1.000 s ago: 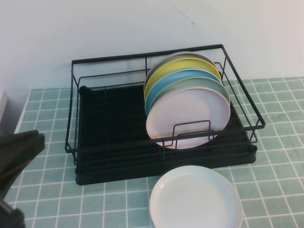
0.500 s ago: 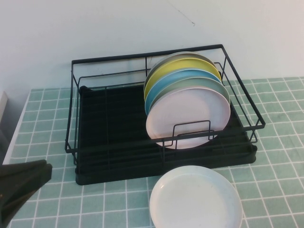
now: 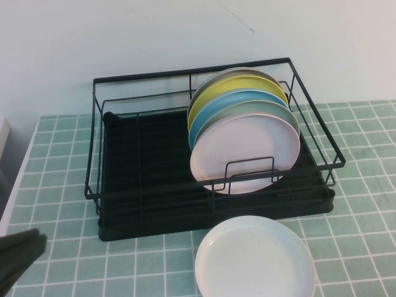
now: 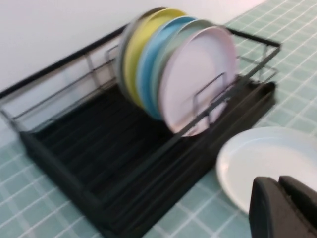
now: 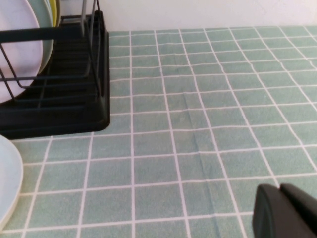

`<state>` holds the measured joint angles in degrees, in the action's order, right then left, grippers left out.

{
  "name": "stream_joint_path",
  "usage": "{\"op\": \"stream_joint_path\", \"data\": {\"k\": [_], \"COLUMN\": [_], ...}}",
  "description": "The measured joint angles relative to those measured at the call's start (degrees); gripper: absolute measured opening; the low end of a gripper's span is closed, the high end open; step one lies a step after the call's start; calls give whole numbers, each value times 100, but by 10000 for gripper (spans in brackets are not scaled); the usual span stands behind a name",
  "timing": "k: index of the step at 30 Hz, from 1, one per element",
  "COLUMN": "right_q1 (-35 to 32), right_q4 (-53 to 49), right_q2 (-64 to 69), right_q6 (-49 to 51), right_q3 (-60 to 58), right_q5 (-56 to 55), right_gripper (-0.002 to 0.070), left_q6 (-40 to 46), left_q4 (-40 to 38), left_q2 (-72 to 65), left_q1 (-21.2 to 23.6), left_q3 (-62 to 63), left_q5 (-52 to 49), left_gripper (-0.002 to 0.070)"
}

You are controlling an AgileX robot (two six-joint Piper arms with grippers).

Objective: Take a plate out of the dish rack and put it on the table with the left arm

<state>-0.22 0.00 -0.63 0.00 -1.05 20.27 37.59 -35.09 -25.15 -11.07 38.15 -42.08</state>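
As I read the high view from my side of the table (image 3: pixel 55 185) outward, the left arm (image 3: pixel 18 253) shows only as a dark block at the near left corner, well apart from everything, and from its wrist camera the left gripper (image 4: pixel 285 208) hangs near the plate (image 3: pixel 255 260) with its fingers pressed together and nothing between them. That plate (the very pale, mint-tinged one) lies flat on the tiles just in front of the dish rack (image 3: pixel 213 185), clear of its front wire, so I judge the placing done and the step in hand to be getting the arm away. To do that well I would draw the arm back toward my side without dipping, keep the closed fingers off the raised rim, and not sweep sideways toward the rack's near corner. The right gripper (image 5: pixel 287 210) sits low over bare tiles off the rack's right end, fingers together and empty; I would leave it parked. Count, working back: one plate on the table; one rack; in it a pale pink plate (image 3: pixel 244 148) at the front, then what look like a greyish, a light blue (image 3: pixel 232 102), a yellow (image 3: pixel 229 86) and a grey one behind, so five standing on edge by my count, though the rearmost rims overlap and I cannot be sure.
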Motion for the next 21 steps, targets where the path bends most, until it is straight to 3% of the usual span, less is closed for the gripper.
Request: {"op": "stream_joint_path", "data": {"k": [6,12,16,21], "right_q1": [0,0,0,0], "right_q4": [0,0,0,0], "right_q2": [0,0,0,0], "right_q6": [0,0,0,0], "right_q3": [0,0,0,0], "right_q5": [0,0,0,0], "right_gripper": [-2,-2,-2,-2], "left_q6": [-252,-2104,-3191,-3606], "left_q4": [248,1371,2238,2597], "left_q2": [1104,2116,2489,2563], "left_q1": [693,1415,1531,1544], "left_q3": [-1201,-2745,-3541,-3885], "left_q5": [1163,2218,2292,2275], "left_gripper": [-2,-2,-2,-2]}}
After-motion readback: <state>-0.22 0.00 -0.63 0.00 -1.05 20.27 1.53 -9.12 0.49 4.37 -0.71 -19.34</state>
